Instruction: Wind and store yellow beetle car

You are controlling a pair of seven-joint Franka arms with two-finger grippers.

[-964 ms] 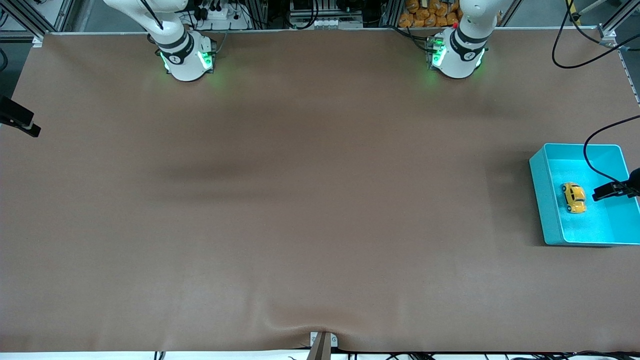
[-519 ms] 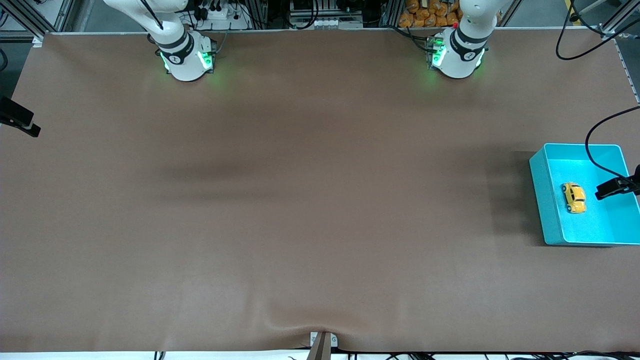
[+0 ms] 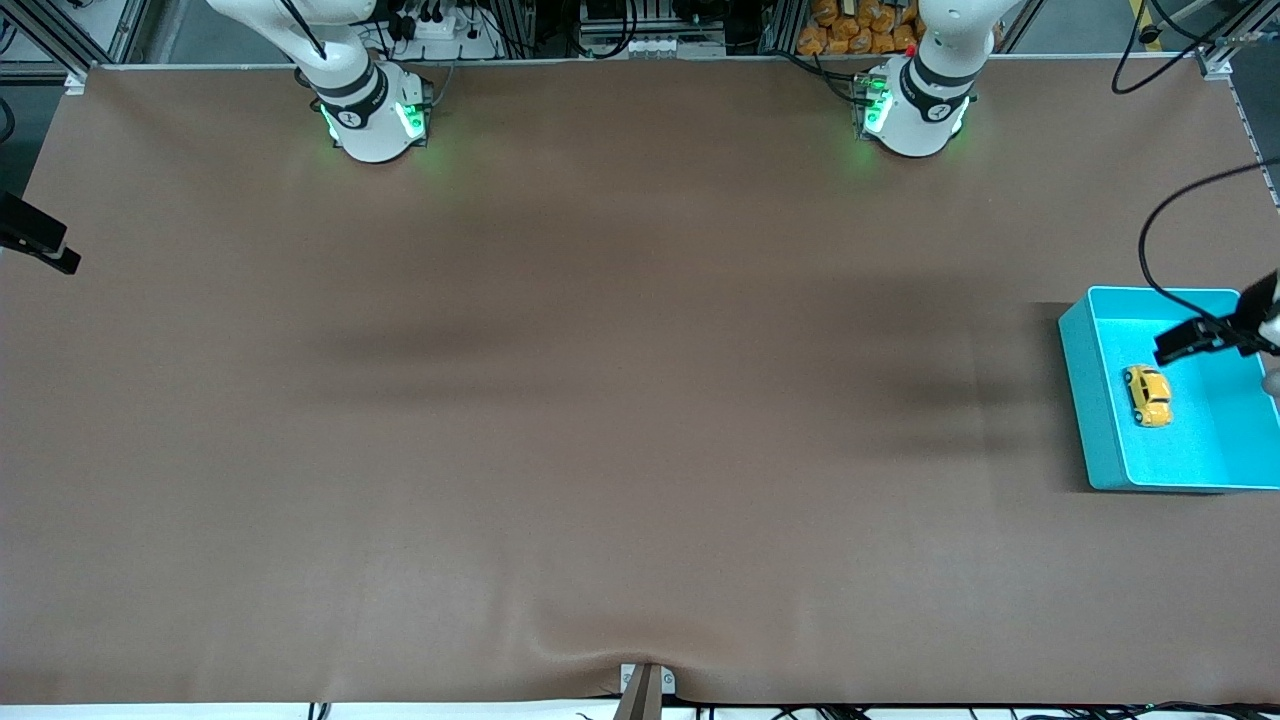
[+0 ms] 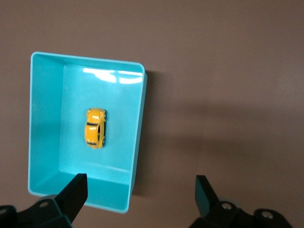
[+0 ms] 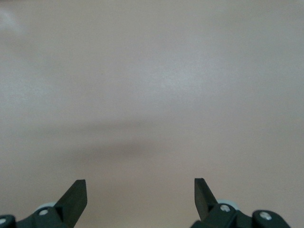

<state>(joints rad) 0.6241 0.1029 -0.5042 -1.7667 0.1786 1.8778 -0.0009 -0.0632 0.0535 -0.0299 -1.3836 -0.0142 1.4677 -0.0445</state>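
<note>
Brown matting covers the whole table (image 3: 600, 400) in the front view, smooth but for a small pucker at the edge nearest the camera, with soft dark shadow bands across its middle. Along the top edge stand the two white arm bases with green lights, and past them a clutter of aluminium framing, cables and a heap of orange items (image 3: 855, 30). At the left arm's end of the table sits a turquoise bin (image 3: 1085, 400), and the yellow beetle car (image 3: 1148, 395) lies on its floor, apart from the walls. The left gripper (image 3: 1190, 342) hangs over the bin, a black cable looping above it; a dark clamp (image 3: 35, 240) shows at the right arm's end of the table. From the left wrist view, the left gripper (image 4: 140, 192) has its two black fingers spread wide and empty, high over the bin (image 4: 45, 123) with the car (image 4: 95, 128) on its wheels inside. From the right wrist view, the right gripper (image 5: 140, 192) is likewise spread wide and empty over bare matting (image 5: 152, 95), where the arm waits.
</note>
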